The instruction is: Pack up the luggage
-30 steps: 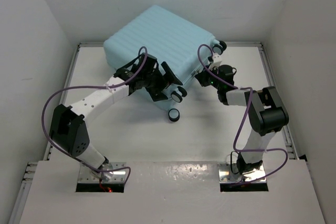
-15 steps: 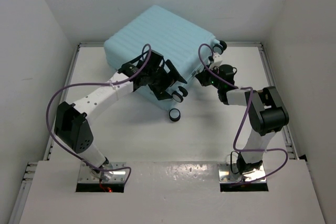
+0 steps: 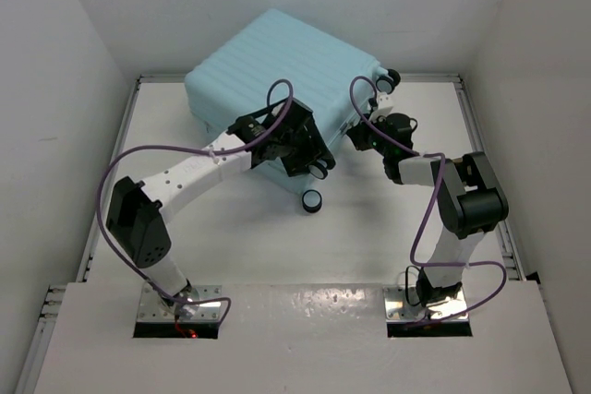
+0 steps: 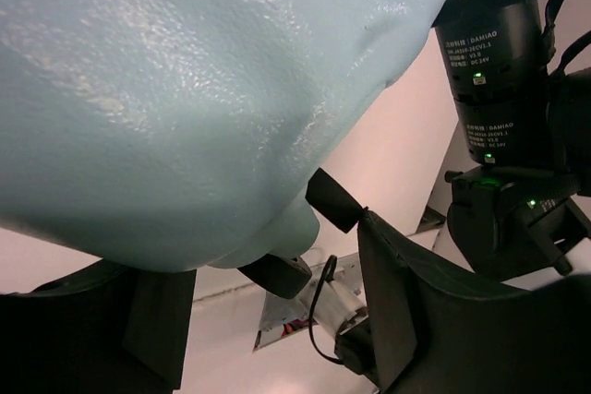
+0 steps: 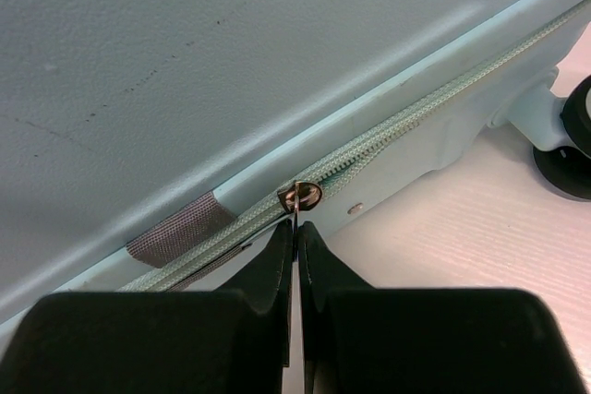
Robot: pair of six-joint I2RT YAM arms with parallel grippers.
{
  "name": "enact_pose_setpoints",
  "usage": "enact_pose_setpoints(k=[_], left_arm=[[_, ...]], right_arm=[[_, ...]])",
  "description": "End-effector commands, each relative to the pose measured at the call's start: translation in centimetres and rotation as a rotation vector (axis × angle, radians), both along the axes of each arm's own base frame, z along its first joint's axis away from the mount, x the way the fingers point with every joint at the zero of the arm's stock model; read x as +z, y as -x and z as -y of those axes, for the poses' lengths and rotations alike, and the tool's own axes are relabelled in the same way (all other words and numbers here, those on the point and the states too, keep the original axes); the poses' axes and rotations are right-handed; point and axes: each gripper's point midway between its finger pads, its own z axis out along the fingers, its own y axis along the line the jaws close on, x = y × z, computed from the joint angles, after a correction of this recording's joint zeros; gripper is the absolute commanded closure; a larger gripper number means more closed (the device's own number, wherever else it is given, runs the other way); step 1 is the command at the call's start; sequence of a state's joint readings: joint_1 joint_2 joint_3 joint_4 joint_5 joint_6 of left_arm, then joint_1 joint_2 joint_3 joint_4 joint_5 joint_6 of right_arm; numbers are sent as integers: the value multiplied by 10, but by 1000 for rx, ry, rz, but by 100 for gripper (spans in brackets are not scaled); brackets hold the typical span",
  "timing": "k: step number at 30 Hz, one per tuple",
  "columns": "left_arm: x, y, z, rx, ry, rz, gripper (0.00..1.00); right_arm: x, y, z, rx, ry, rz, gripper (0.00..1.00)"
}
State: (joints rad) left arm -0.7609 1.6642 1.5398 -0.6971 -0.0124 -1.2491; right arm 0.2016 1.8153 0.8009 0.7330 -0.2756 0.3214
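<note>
Right wrist view had my right gripper pinched shut on the zipper pull of the luggage, which sat at the worktop's far edge. I judged it best to drag straight along the zipper while my left gripper, part-open astride a near corner, braced the shell. Beyond that corner, my right arm's motor read "DAMIAO".

Luggage shell: hard plastic, ribbed, slight gloss. Zipper tape: woven cloth. Zipper pull: bright metal. Side tab: coarse grey webbing. Right claw: matt black plastic.
</note>
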Motion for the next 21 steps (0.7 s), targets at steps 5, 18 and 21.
enact_pose_setpoints(k=[5, 18, 21], left_arm=[[-56, -32, -79, 22, -235, 115, 62], [103, 32, -98, -945, -286, 1026, 5], [141, 35, -88, -986, -284, 1157, 5]], right_arm=[[64, -1, -16, 101, -75, 185, 100], [64, -9, -9, 96, -83, 180, 100], [64, -9, -10, 98, -86, 179, 100]])
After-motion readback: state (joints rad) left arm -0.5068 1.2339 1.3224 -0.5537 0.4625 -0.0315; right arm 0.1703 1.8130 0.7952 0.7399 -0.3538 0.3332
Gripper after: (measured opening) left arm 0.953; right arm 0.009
